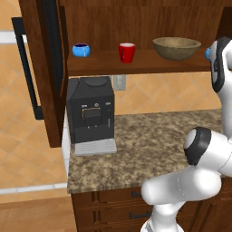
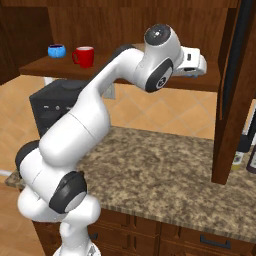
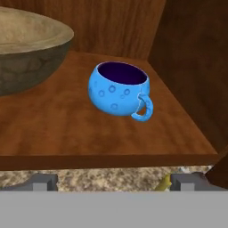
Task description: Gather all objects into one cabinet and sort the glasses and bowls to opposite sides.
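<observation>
Inside the open dark wooden cabinet (image 1: 99, 63) the shelf carries a blue mug (image 1: 81, 50) at the left, the red cup (image 1: 127, 52) in the middle and the wide wooden bowl (image 1: 176, 47) to the right. A second blue mug (image 3: 119, 91) stands in the shelf's right corner, close beside the bowl (image 3: 26, 49), its handle turned to the right and partly toward me. My gripper (image 3: 113, 181) is open, level with the shelf's front edge, a short way before this mug and holding nothing. In the right base view the arm hides the bowl, while the left mug (image 2: 56, 50) and red cup (image 2: 84, 56) show.
A black coffee machine (image 1: 90, 113) stands on the granite counter (image 1: 149, 140) under the shelf. The left cabinet door (image 1: 43, 68) hangs open with its black bar handle (image 1: 27, 68). The right door (image 2: 235, 90) is open too, with bottles (image 2: 247, 145) behind it. Drawers (image 1: 118, 204) sit below.
</observation>
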You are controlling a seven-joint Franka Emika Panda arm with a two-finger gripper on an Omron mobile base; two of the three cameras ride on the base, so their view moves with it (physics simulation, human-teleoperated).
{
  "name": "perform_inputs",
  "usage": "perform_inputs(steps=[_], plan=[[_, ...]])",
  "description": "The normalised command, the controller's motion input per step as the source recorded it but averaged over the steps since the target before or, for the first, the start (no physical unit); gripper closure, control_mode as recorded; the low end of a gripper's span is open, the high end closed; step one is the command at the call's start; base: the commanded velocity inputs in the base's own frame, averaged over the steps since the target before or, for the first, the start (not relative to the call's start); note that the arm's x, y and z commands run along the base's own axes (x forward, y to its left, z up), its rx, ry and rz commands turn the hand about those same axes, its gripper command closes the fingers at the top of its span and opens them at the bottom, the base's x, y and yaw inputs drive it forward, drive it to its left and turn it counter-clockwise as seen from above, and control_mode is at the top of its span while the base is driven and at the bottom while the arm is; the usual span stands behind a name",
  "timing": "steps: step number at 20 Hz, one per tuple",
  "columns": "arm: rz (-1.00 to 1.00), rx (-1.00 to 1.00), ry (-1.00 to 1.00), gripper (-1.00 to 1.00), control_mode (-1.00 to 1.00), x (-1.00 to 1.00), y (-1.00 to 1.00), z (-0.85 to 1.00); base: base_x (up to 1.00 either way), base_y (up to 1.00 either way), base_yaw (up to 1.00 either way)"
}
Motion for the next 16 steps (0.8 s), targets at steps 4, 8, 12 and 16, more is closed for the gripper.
perform_inputs(steps=[4, 8, 12, 16], plan=[[0.0, 0.02, 0.0, -1.0, -1.0, 0.36, 0.0, 0.0, 0.0, 0.0, 0.0], [0.0, 0.0, 0.0, -1.0, -1.0, 0.14, -0.2, 0.02, 0.0, 0.0, 0.0], [0.0, 0.01, 0.0, -1.0, -1.0, 0.1, -0.31, 0.0, 0.0, 0.0, 0.0], [0.0, 0.01, 0.0, -1.0, -1.0, 0.18, -0.23, 0.0, 0.0, 0.0, 0.0]])
